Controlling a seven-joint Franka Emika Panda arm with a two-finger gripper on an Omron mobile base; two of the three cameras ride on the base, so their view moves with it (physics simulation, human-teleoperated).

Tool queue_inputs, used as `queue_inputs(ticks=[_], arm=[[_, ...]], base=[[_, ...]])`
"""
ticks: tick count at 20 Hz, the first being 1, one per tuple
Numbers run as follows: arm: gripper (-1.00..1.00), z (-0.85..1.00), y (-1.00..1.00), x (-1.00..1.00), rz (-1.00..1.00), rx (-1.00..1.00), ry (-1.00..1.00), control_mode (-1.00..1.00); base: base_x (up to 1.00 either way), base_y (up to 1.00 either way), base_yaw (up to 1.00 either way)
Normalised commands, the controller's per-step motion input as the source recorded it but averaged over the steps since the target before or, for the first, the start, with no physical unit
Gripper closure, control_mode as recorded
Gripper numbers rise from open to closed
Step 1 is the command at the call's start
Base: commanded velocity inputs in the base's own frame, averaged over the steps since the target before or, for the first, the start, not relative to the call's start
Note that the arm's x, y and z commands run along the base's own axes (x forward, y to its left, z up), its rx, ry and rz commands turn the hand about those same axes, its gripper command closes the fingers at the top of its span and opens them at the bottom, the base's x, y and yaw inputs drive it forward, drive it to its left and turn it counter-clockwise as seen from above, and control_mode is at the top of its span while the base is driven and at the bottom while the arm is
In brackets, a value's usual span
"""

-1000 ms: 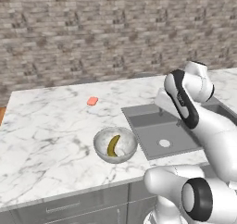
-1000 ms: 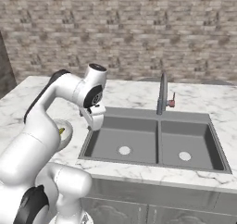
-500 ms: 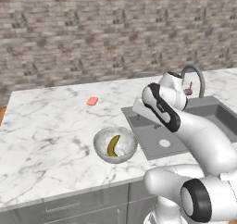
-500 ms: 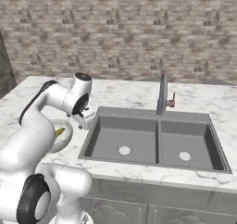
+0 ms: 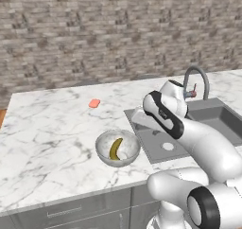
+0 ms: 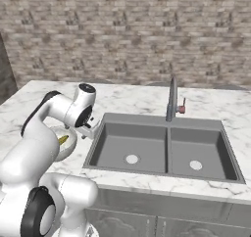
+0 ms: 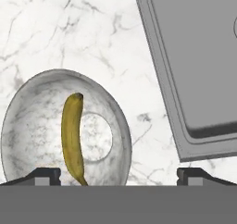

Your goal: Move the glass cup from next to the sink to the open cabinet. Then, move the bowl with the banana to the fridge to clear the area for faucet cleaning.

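Observation:
A grey marbled bowl (image 5: 117, 148) with a yellow banana (image 5: 115, 149) in it sits on the white marble counter, just left of the sink. My gripper (image 5: 140, 121) hangs above the counter strip between bowl and sink, pointing down, open and holding nothing. From the right side the gripper (image 6: 89, 130) hovers just beside the bowl (image 6: 63, 143). In the hand view the bowl (image 7: 28, 126) and banana (image 7: 73, 135) lie at lower left, under the left of the two wide-spread fingertips (image 7: 46, 174). The glass cup is out of view.
A double grey sink (image 6: 162, 148) lies to the right of the bowl, with a curved faucet (image 6: 171, 99) behind it. Its rim (image 7: 159, 75) runs close by the bowl. A small orange-red item (image 5: 94, 103) lies further back on the counter (image 5: 47, 128). A brick wall stands behind.
The arm has swung left and down from over the sink towards the bowl. The gripper has stayed open. Bowl and banana have not moved.

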Motion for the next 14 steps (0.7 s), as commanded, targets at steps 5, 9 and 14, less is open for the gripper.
queue_inputs(ticks=[5,9,14], arm=[[-1.00,-0.09,0.00,-0.02,0.02,0.00,0.03,-1.00],[-1.00,-0.38,0.04,-0.16,0.04,0.00,0.12,-1.00],[-1.00,-0.26,0.07,-0.18,0.06,0.00,0.10,-1.00]], base=[[0.00,0.00,0.00],[0.00,0.00,0.00],[0.00,0.00,0.00]])
